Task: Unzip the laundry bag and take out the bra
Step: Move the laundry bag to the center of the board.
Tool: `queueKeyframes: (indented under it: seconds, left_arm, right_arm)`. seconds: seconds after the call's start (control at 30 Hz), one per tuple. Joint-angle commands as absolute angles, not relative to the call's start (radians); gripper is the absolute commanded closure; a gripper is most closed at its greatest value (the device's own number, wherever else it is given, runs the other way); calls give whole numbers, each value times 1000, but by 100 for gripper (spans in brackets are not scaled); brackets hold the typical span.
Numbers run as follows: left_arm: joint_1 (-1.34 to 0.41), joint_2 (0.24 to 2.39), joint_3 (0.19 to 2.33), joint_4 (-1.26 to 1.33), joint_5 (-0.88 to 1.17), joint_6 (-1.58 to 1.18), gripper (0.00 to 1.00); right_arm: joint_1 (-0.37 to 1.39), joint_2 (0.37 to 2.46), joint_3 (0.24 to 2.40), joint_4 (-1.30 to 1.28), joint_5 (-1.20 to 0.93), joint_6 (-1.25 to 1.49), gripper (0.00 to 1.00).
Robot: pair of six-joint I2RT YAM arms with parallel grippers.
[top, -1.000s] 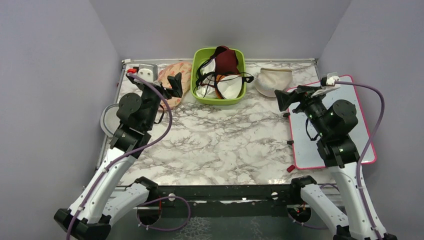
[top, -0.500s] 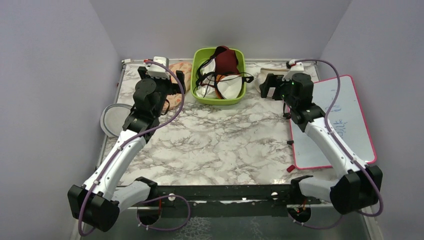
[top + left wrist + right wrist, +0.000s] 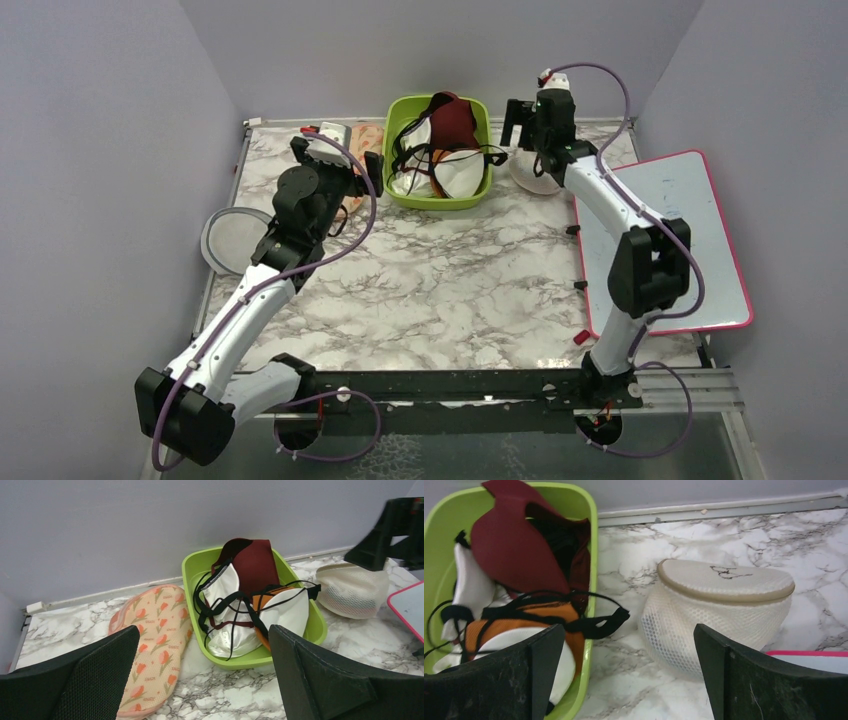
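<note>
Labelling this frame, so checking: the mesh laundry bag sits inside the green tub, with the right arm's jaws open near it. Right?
Not quite. The laundry bag is not inside the green tub; it sits on the marble table beside it, as the right wrist view shows. The right gripper does have its jaws open near it.

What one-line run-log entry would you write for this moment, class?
left gripper: open, empty, facing green tub | right gripper: open, empty, near laundry bag | laundry bag: looks closed, untouched, beside green tub | bras: visible in green tub
</note>
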State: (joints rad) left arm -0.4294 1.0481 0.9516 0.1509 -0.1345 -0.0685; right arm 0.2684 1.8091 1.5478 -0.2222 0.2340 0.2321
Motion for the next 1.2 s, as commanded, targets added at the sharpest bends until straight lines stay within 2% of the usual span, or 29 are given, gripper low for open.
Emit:
queueKeyframes:
  seconds: [0.0, 0.27, 0.47, 0.63, 0.9, 1.17]
  left_arm:
    - [-471, 1027, 950, 195, -101, -43, 1]
    - [-516, 1017, 956, 194, -98, -23, 1]
    - [-529, 1016, 953, 200, -97, -17, 1]
    - [-535, 1016, 952, 203, -91, -20, 1]
    - [-540, 1023, 948, 207, -77, -35, 1]
    - [-540, 1044, 944, 210, -82, -53, 1]
  right_arm:
    - [238, 1947, 1716, -230, 368, 186, 0]
    - [172, 2285, 2115, -407, 349, 172, 0]
    - [131, 2357, 2158, -518, 190, 249, 0]
    - [129, 2197, 1887, -469, -13, 292, 0]
    - [135, 1873, 1257, -279, -356, 376, 0]
    - [253, 1605, 938, -276, -482, 308, 0]
